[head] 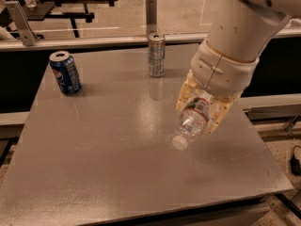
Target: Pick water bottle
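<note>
Surface (94, 173): grey, speckled, faintly glossy, filling the near and middle ground, with its front edge at the bottom of the view. Water bottle (189, 125): clear ribbed plastic, right of centre, tilted with its white cap (179, 143) lowest and pointing toward the near left. The cap hangs clear of the surface. Tool (197, 116): two tan fingers closed around the upper body of the water bottle, one on either side, leaving the neck and cap free below the grip. Arm (235, 36): a bulky white housing that comes down from the upper right straight onto the tool. Blue Pepsi can (66, 73): upright near the far left, well apart from the tool. Silver can (156, 54): upright near the far edge, centre, likewise untouched. Beyond the surface are a pale rail (94, 42), a dark upright post (150, 8) and a tan floor with dark furniture. Task status, as a judgement: the right item is gripped and the grasp looks complete — what is left is to keep the water bottle clear of the surface and hold it secure.
</note>
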Robot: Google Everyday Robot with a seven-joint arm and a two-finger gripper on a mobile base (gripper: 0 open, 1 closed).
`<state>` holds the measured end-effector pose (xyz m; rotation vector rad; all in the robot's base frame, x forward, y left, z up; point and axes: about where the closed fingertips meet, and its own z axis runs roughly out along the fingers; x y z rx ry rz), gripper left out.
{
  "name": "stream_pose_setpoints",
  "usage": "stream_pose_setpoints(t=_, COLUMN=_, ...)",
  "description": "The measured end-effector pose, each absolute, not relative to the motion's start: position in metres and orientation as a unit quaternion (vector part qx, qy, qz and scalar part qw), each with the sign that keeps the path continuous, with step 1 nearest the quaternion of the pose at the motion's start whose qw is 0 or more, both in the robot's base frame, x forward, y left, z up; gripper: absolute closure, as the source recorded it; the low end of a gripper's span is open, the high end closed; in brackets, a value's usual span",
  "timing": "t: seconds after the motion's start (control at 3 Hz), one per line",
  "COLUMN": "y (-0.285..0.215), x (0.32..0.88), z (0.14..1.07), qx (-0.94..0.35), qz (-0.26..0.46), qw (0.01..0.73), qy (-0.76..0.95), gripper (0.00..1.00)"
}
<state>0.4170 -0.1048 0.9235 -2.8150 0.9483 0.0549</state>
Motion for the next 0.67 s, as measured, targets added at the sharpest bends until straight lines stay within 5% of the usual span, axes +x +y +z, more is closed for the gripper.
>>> stream_pose_setpoints(t=0.67, y=-0.081, x=0.409, z=0.982, qx=-0.909, qz=0.048, qw=0.145, qy=0.388, gripper=1.0)
